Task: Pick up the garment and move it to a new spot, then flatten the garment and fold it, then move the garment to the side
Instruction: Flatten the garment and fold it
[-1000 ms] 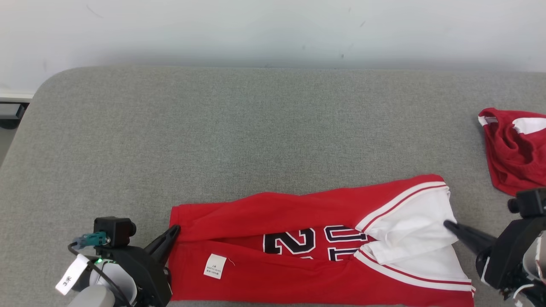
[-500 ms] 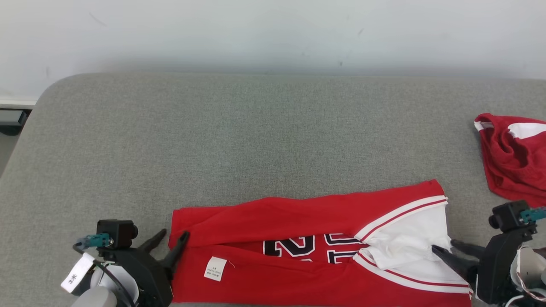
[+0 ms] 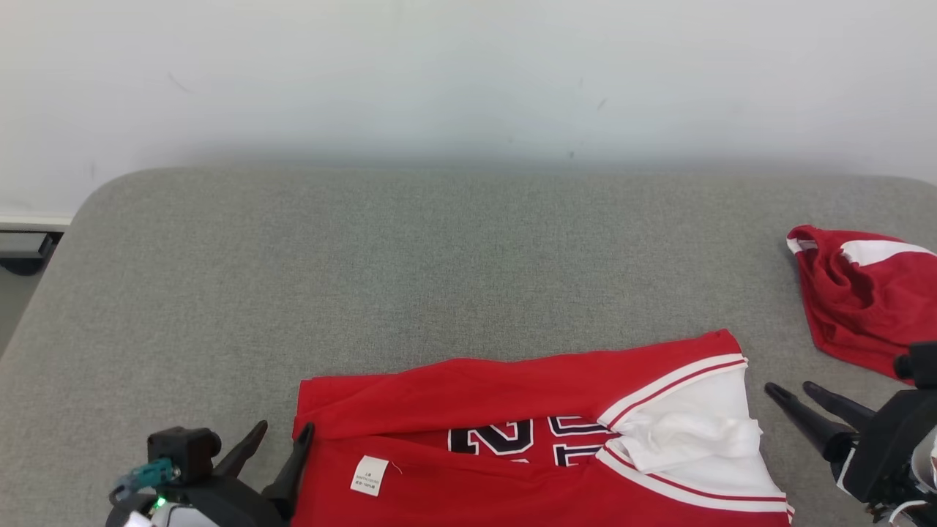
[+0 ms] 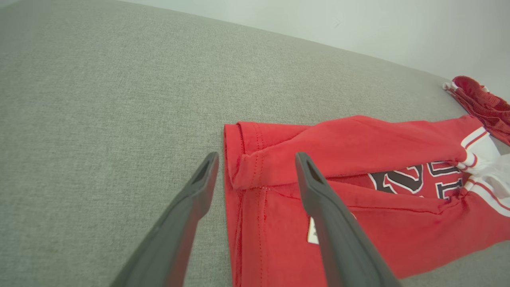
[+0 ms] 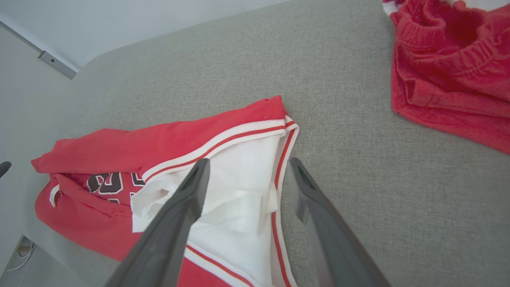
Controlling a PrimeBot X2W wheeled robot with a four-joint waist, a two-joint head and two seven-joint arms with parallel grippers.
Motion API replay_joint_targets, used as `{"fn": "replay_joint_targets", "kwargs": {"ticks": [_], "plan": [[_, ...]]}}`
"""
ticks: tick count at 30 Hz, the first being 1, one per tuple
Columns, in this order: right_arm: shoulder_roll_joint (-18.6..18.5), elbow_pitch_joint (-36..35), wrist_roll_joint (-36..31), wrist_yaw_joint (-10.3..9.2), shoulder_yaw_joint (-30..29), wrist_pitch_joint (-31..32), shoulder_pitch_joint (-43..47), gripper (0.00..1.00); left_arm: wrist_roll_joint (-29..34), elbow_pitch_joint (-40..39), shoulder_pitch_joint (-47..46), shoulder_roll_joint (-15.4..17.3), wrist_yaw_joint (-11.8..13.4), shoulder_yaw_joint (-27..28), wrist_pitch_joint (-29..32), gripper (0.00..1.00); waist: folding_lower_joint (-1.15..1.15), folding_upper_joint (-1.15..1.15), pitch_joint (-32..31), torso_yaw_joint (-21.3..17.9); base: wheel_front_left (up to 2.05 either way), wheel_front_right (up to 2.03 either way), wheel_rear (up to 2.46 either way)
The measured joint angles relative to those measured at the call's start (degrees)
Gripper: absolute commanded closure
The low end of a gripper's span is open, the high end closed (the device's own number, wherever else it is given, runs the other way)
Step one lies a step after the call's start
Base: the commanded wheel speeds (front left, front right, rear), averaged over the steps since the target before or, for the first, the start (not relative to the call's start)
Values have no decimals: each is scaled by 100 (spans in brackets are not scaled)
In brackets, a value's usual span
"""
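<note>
The red jersey (image 3: 512, 388) with white side panels and dark numbers lies folded lengthwise at the grey table's front edge, a white label near its left end. My left gripper (image 3: 284, 428) is open at the jersey's left hem (image 4: 239, 159). In the left wrist view the left gripper (image 4: 256, 159) has one finger over the cloth and one over the table. My right gripper (image 3: 789, 388) is open, just right of the jersey's white end (image 5: 247, 175) and holding nothing. The right wrist view shows the right gripper (image 5: 249, 163) above that end's trimmed edge.
A second red garment (image 3: 856, 307) with white trim lies crumpled at the table's right side, beyond my right gripper. The grey fabric table (image 3: 366, 256) stretches back to a white wall. Its rounded left corner is at the back.
Both grippers have opened, let go of the jersey's ends and drawn back a little. The head camera has tilted, so the whole picture sits lower.
</note>
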Motion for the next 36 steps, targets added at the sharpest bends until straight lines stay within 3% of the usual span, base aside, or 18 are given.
{"fn": "replay_joint_targets", "kwargs": {"ticks": [8,14,28,36], "plan": [[34,248,-155,-279,-156,-436,115,0,275,-597,430,0,499,40,-405,0,0,0,-128,24,0,0,0],[131,363,-291,-523,-90,-492,100,0,400,-1056,653,-15,649,52,-608,0,0,0,-123,127,0,0,0],[477,878,-510,-1105,410,372,-420,0,738,-1639,789,-92,798,293,-760,0,1,1,47,409,0,0,0],[616,1121,-561,-1163,604,872,-586,0,805,-1757,789,-201,799,403,-760,0,1,1,181,545,0,0,0]]}}
